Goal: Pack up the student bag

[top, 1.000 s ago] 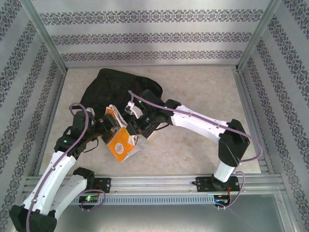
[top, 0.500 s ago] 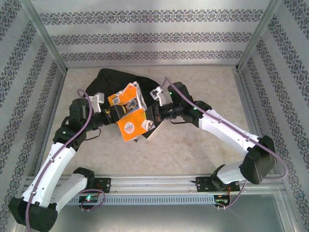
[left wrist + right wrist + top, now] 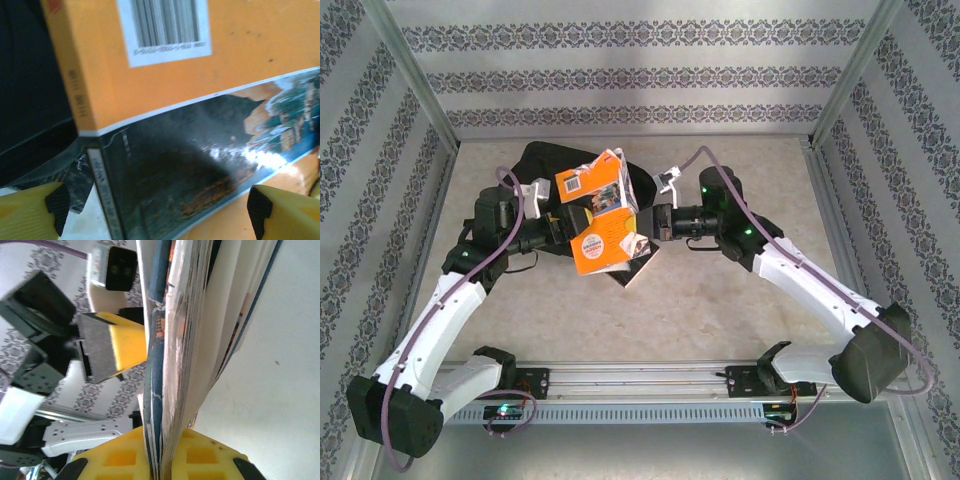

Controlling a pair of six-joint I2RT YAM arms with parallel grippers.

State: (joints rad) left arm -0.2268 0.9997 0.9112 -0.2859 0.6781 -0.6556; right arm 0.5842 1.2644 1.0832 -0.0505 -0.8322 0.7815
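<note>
An orange book (image 3: 598,238) with a barcode and a dark picture band is held up on edge with other thin books over the front of the black student bag (image 3: 542,160). My right gripper (image 3: 646,222) is shut on the stack's edge (image 3: 175,340), whose covers and pages run between its yellow fingers (image 3: 107,460). My left gripper (image 3: 560,228) is open. Its fingertips (image 3: 30,205) point at the book's back cover (image 3: 175,65), one to each side. The bag's black fabric (image 3: 30,75) lies behind. One left finger (image 3: 120,340) ends right at the orange cover.
Patterned walls and metal posts (image 3: 420,90) close in the beige tabletop (image 3: 750,190) on three sides. An aluminium rail (image 3: 640,378) with both arm bases runs along the near edge. The bag lies at the back left, and both arms reach in over the middle.
My right arm has carried the books up and away from the near edge to above the bag's front. The stack has turned more upright. The right elbow has swung out to the right.
</note>
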